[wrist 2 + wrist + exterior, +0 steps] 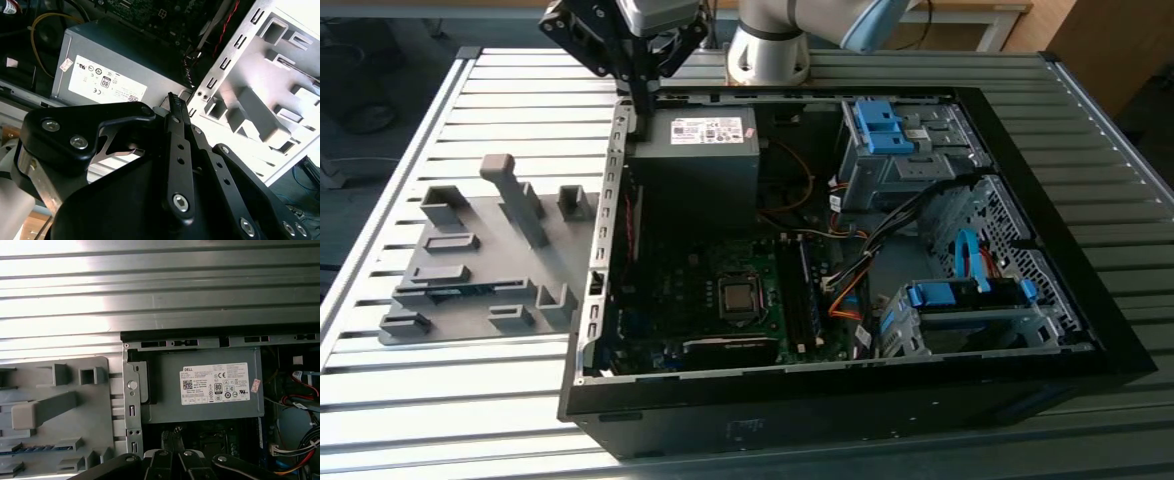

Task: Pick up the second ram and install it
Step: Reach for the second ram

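Claw (pixel 644 100), exterior view: hangs over the far corner of the open computer case (pixel 607 250), on that case's side toward the exterior view's left. Fingers are pressed together with nothing between them. Second ram (pixel 460 289) lies flat in the grey holder tray (pixel 507 245) on the desk (pixel 520 110), outside the case at the exterior view's left and well apart from the claw. Its long axis runs left to right across that view. An upright grey peg (pixel 520 200) and low holder blocks stand between second ram and claw. Power supply (pixel 700 140) sits inside the case, just beside the claw.

Second wrist view: claw (pixel 173 100) clenched and empty, tip over the case wall beside the power supply (pixel 110 70); holder tray (pixel 280 75) beyond that wall.

First wrist view: second ram (pixel 35 449) shows as a dark, blue-tinged strip lodged in a tray slot, parallel with the labelled face of the power supply (pixel 210 390), with the case wall between them.
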